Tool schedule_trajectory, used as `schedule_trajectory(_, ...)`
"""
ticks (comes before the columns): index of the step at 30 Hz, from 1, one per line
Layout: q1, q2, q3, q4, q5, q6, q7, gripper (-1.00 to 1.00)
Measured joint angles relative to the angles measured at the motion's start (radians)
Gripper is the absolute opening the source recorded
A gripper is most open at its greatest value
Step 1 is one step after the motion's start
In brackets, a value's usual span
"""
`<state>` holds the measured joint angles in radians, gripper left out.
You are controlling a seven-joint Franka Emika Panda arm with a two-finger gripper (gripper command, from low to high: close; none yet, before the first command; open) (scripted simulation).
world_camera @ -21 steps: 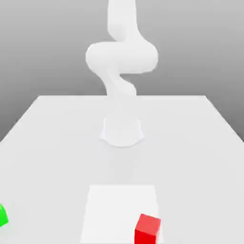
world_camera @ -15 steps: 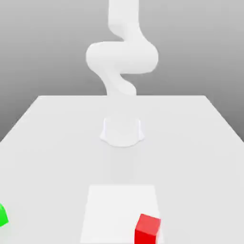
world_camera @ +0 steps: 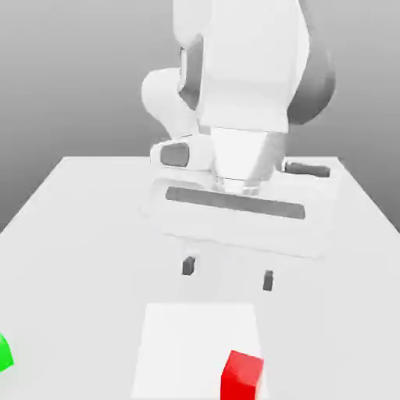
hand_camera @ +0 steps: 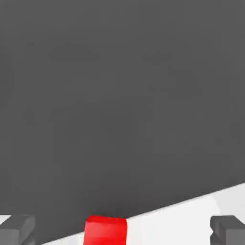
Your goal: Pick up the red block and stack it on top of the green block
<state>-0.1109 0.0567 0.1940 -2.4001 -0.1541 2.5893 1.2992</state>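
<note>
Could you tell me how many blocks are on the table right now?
2. The red block sits near the front edge, towards the exterior view's right; the green block is at the left edge, partly cut off.

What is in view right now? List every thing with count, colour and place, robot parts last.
red block: one, bright red, on the pale square near the front edge, toward the exterior view's right.
green block: one, bright green, on the table at the exterior view's far left, cut by the picture edge.
pale square: one, lighter white, front middle of the table.
table: one, white.
arm: one, white, over the table's middle.
gripper: one, white with dark fingertips, open, above the table behind the red block.
</note>
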Motion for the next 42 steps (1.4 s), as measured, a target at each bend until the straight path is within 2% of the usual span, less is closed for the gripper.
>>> schedule_trajectory(5,0.014,0.17,0.009,-0.021,0.033,0.07,0.055,0.0)
schedule_trajectory(9,0.046,0.314,-0.03,-0.004,-0.008,0.178,0.098,0.0)
schedule_trajectory(10,0.056,0.345,-0.042,0.001,-0.02,0.203,0.106,-1.0)
schedule_trajectory(17,0.057,0.351,-0.043,0.002,-0.022,0.209,0.109,-1.0)
schedule_trajectory(22,0.018,0.205,-0.009,-0.019,0.048,0.085,0.063,-1.0)
schedule_trajectory(34,-0.285,0.198,-0.284,0.094,0.193,-0.033,0.139,-1.0)
schedule_trajectory(38,-0.385,0.324,-0.338,0.156,0.265,0.031,0.142,-1.0)
schedule_trajectory(39,-0.394,0.35,-0.338,0.161,0.275,0.05,0.139,1.0)
schedule_trajectory(42,-0.394,0.35,-0.338,0.161,0.275,0.05,0.139,1.0)
